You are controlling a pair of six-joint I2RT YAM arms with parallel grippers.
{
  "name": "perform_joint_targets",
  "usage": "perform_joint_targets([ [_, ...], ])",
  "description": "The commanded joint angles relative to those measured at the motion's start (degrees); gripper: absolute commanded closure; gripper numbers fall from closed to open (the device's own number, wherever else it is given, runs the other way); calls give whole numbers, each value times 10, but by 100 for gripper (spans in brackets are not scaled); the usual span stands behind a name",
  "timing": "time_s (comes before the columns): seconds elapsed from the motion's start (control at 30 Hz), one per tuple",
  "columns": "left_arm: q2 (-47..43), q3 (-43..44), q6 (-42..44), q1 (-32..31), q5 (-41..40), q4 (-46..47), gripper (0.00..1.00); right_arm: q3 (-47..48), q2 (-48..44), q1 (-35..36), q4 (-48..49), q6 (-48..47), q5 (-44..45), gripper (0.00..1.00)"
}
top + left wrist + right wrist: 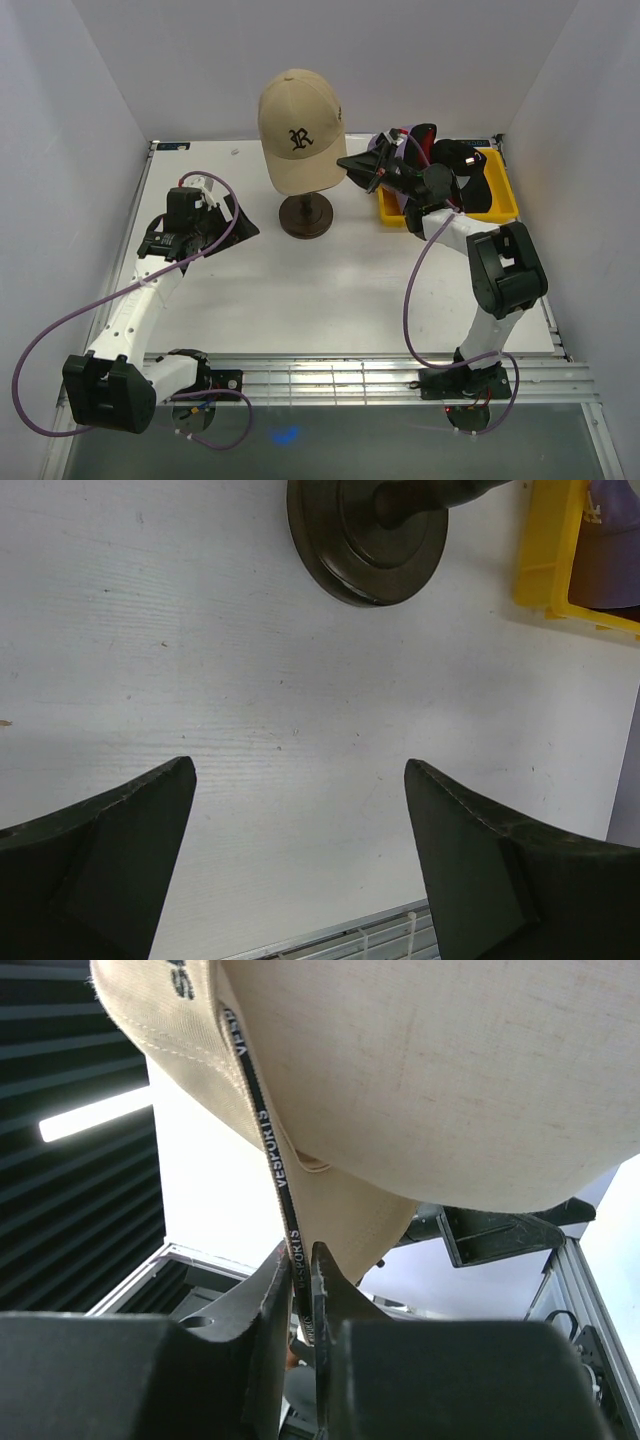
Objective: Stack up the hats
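Stacking looks barely begun: right hand (302, 1260) pinches the rim of the beige cap (298, 130) on the mannequin head (450, 1080), left hand (298, 770) hangs spread over the desk (300, 680), and other caps (465, 160) lie in the yellow bin (503, 200).

Open table (330, 300) front, beige cap (298, 125), bin (507, 190) behind

Dark round stand (306, 216) sits mid-back on my white table (300, 300), with a yellow bin (500, 211) off to its right.
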Motion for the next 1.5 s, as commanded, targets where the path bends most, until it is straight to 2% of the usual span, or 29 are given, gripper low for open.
perform_joint_targets([
  [0.0,-4,-1,8,0,-5,7,4,-17,-24,-1,17,-20,-3,86],
  [0.17,-2,0,8,0,-4,8,4,-35,-33,-1,5,-35,0,90],
  [0.4,-2,2,10,0,-4,7,5,-65,-40,4,-9,-54,7,90],
  [0.67,-4,1,9,0,-5,6,5,-55,-18,14,-24,-62,13,88],
  [0.97,-8,-1,10,0,-7,4,5,-35,-2,20,-50,-71,12,77],
  [1.27,-14,-2,9,1,-10,2,5,-35,-3,15,-62,-76,11,71],
  [1.47,-18,-7,10,1,-11,4,5,-30,-30,8,-122,-113,8,66],
])
